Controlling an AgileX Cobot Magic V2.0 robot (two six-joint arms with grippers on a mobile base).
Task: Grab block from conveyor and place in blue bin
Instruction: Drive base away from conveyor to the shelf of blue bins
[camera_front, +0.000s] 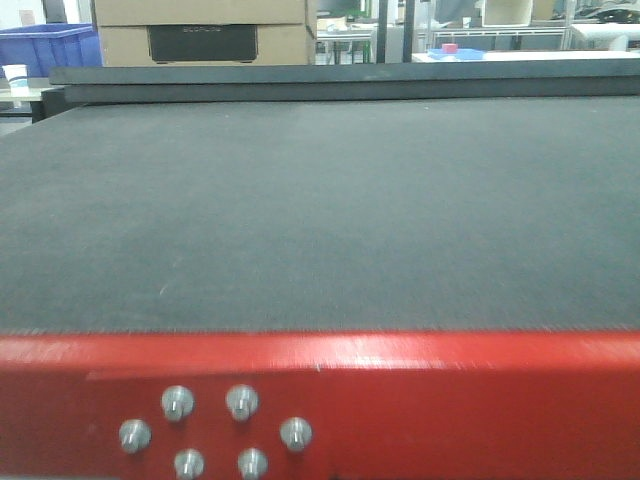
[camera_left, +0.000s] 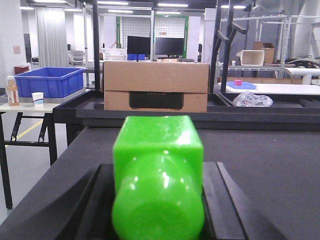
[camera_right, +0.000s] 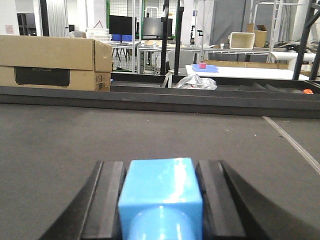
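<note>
Filling the front view, the conveyor (camera_front: 320, 220) runs dark grey above its red frame (camera_front: 420, 400), with the blue bin (camera_front: 45, 45) at upper left. In the left wrist view, the left gripper (camera_left: 159, 170) clamps a green block (camera_left: 158, 190) at lower centre, above the belt. In the right wrist view, the right gripper (camera_right: 161, 167) clamps a light blue block (camera_right: 161, 195) at lower centre.

The belt (camera_front: 320, 200) lies wide and flat before me, dark grey with a fine weave, running back to a black rail (camera_front: 340, 80) at its far edge. Nearest me it meets the glossy red frame (camera_front: 450, 400), set with six silver bolts (camera_front: 241, 401).
</note>
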